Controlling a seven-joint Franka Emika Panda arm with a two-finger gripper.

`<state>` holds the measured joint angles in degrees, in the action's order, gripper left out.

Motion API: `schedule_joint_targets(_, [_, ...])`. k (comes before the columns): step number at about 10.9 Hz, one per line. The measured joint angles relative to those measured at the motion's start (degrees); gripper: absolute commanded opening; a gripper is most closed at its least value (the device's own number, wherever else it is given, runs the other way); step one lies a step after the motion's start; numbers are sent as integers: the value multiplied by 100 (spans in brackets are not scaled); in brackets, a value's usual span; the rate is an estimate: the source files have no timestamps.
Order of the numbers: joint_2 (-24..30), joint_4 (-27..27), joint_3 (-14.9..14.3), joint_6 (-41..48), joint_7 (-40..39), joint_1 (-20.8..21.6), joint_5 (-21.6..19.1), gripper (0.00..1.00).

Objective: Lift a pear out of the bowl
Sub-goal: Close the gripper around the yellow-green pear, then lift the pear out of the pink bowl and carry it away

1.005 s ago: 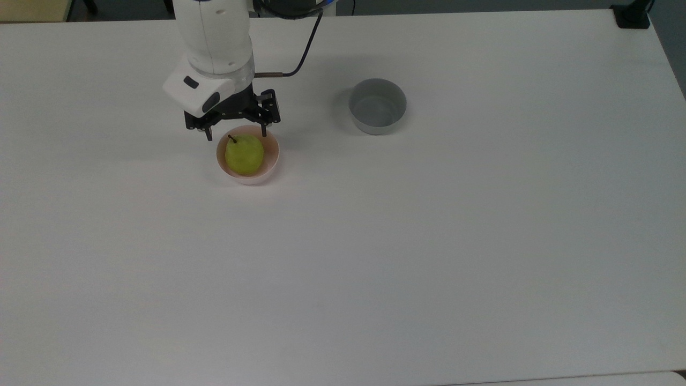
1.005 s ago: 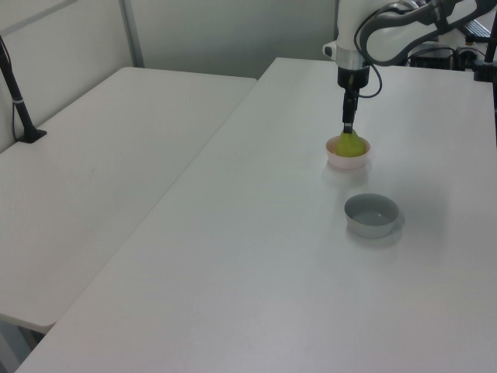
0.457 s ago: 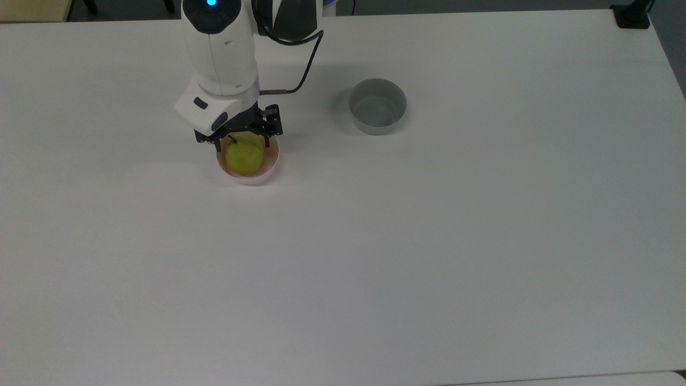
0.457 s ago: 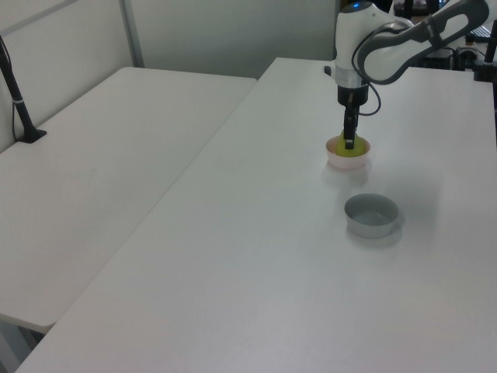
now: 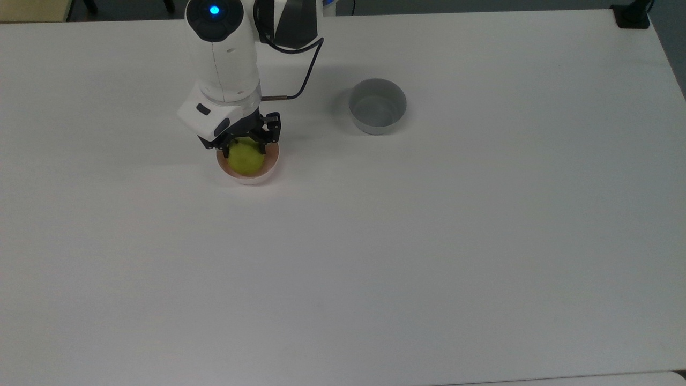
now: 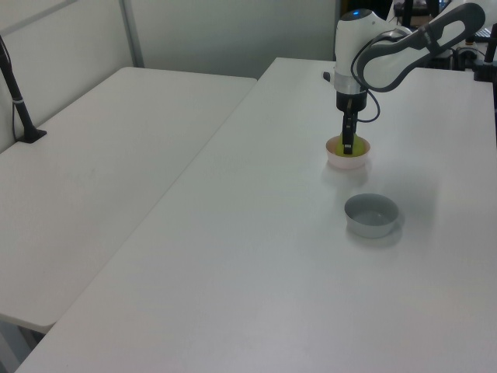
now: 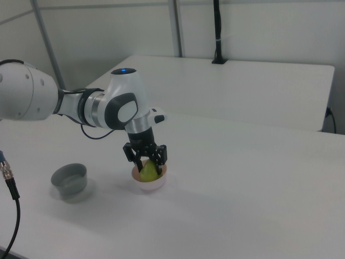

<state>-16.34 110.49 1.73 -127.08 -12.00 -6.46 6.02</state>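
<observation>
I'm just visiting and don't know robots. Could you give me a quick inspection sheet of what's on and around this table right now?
Surface: white table, bare apart from two bowls.
Job's things: yellow-green pear sitting in the pink bowl, not lifted.
Clutter: grey bowl, empty, off to the top view's right of the pink bowl.
Gripper: gripper lowered over the pear, one finger on each side; they press on it.
Cables: dark cable looping from the arm to the wrist; another cable with a plug at the right view's left edge.
Surroundings: second white table alongside, with a black post on it; grey partition walls behind.
</observation>
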Motion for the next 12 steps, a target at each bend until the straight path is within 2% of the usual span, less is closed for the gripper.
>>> schedule_joint_targets(5, [70, -11, 0, 33, 16, -9, 0, 0])
schedule_joint_targets(10, [700, -357, -6, 803, -5, -69, 0, 0])
schedule_joint_targets(12, [890, -490, -14, 1115, -444, -284, 0, 0])
